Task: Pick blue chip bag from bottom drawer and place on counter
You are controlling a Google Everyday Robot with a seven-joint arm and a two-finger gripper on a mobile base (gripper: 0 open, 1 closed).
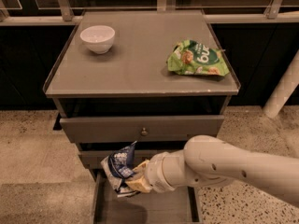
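My gripper [133,180] is shut on the blue chip bag [119,167], a crumpled navy and silvery foil bag. It holds the bag in the air above the open bottom drawer [154,210], in front of the cabinet's lower left. The white arm comes in from the lower right. The grey counter [135,64] lies above, past the two upper drawers.
A white bowl [97,38] stands at the counter's back left. A green snack bag [196,59] lies at its right. The middle drawer [142,127] with a small knob stands slightly out. A white post [282,90] stands on the floor at the right.
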